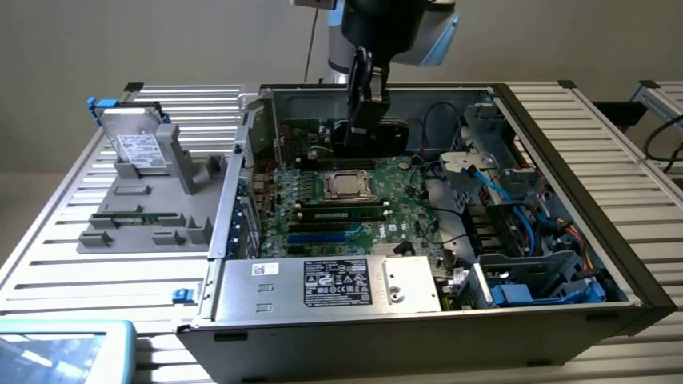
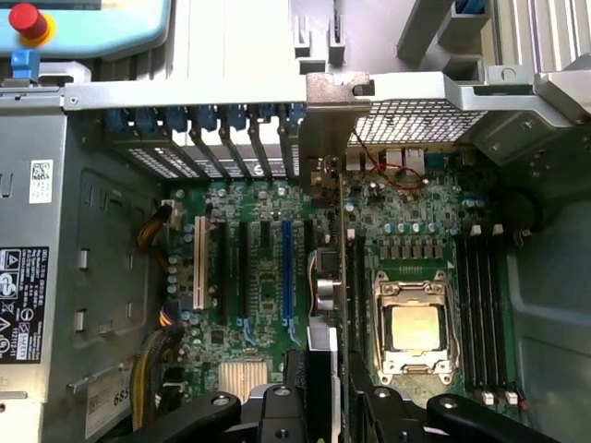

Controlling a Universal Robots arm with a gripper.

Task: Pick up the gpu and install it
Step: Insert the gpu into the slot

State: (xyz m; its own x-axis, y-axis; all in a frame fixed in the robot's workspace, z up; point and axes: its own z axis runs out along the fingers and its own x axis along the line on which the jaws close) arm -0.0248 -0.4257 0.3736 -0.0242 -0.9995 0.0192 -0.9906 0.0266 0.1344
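Inside the open computer case (image 1: pixel 555 152), toward its far end, the single gripper (image 1: pixel 366 112) reaches down from above with its two fingers clamped on the gpu (image 1: pixel 380 140) — one card, held on edge over the motherboard (image 1: pixel 320 200).

From the wrist view, the gripper (image 2: pixel 328 408) has a finger on each side of the gpu (image 2: pixel 344 277). The card runs edge-on between one long blue slot (image 2: pixel 286 268) and the one processor socket (image 2: pixel 414 325). Its silver end bracket (image 2: pixel 328 125) stands at the case's rear wall, beside a row of blue-tabbed slot covers (image 2: pixel 203 125). Whether the card's lower edge is fully seated in a slot cannot be told. One white slot (image 2: pixel 198 263) lies beyond the blue one, and four memory slots (image 2: pixel 482 277) lie on the socket's other side.

At the near end of the case sits one power supply (image 1: pixel 336 282) with a label. On the exterior view's left, a grey fixture (image 1: pixel 117 236) on the slatted table (image 1: pixel 609 128) carries two parts — one silver drive (image 1: pixel 139 148) standing upright and one narrow green memory stick (image 1: pixel 133 214) lying flat. One light-blue pendant (image 1: pixel 64 344) lies at the near left corner.
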